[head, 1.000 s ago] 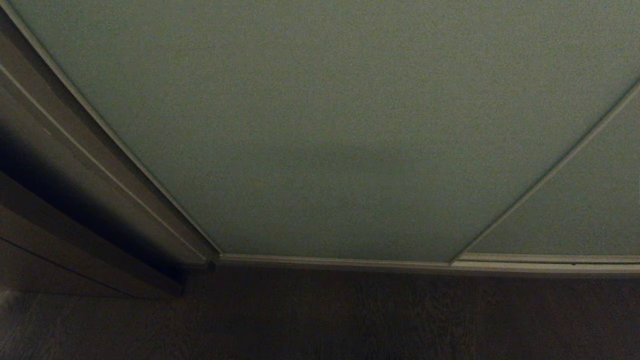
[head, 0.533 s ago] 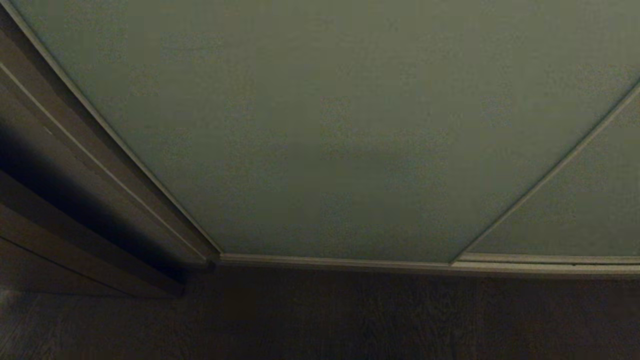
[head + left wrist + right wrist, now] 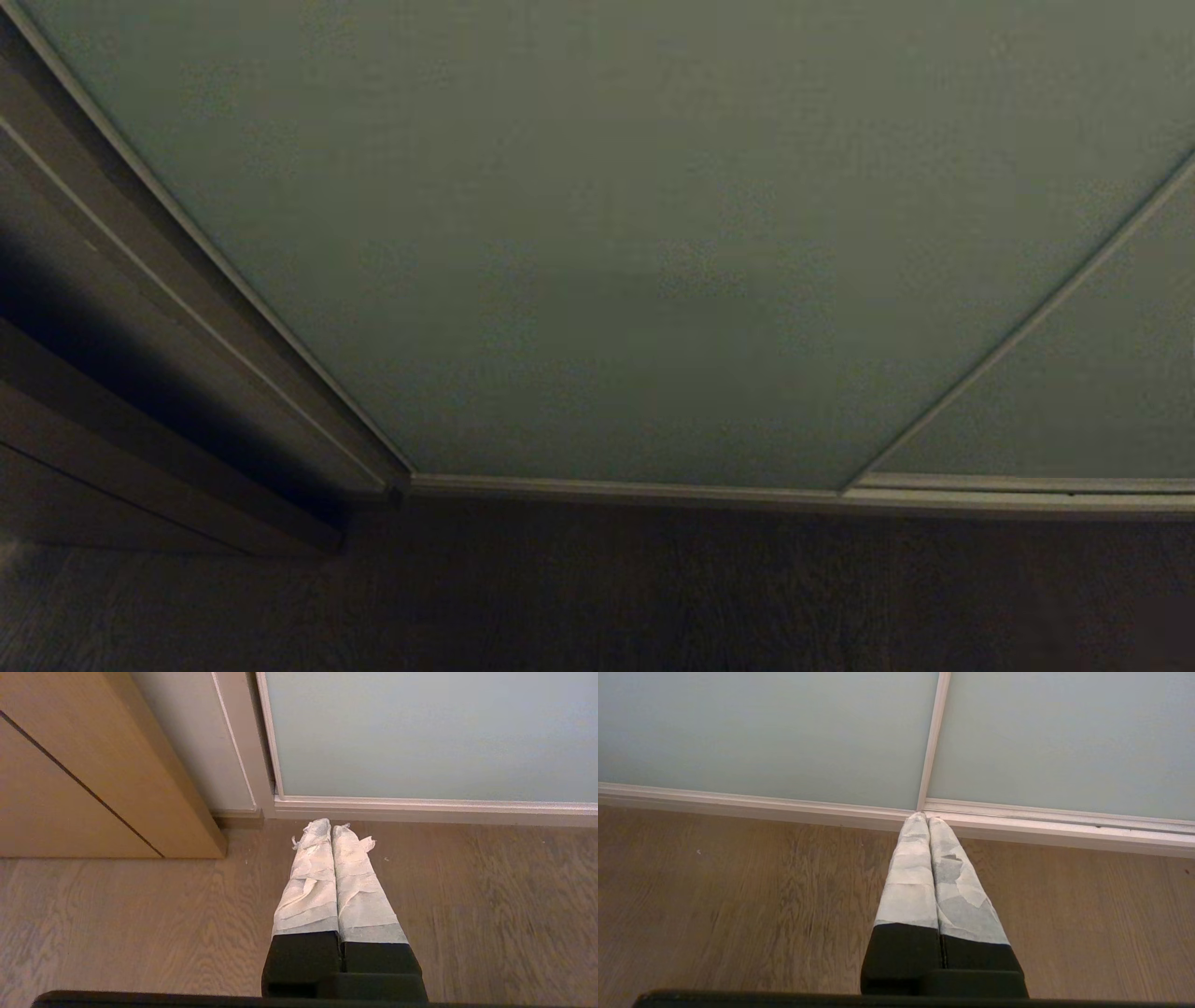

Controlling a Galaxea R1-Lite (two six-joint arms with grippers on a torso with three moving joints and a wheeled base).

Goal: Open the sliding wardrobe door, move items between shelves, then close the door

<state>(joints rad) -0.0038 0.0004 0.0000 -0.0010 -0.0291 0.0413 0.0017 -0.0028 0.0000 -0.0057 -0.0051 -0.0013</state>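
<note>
Sliding wardrobe door (image 3: 597,233), the tall matte pale grey-green panel with the slim light metal frame, fills most of our head view and sits fully across the opening, its bottom rail meeting the dark wood-grain floor (image 3: 653,597). On our right a second pale grey-green panel (image 3: 1083,392) joins it at a thin vertical metal strip. On our left the door's edge runs up against the brown wooden frame (image 3: 140,308), with a shadowy recess next to that.

Neither arm shows up in the head view, so we go by the wrist cameras. Our left gripper (image 3: 332,828) hangs low over the floor, pointing at the bottom corner where the door meets the wooden frame, near the light wooden cabinet side (image 3: 93,779). Its two white tape-wrapped fingers (image 3: 313,877) are pressed together with nothing between them. Our right gripper (image 3: 927,819) hangs over the floor too, aimed at the spot where the two panels meet, its white wrapped fingers (image 3: 913,877) also pressed together and holding nothing. Both tips sit near the bottom rail, though we can't tell if they touch it.
</note>
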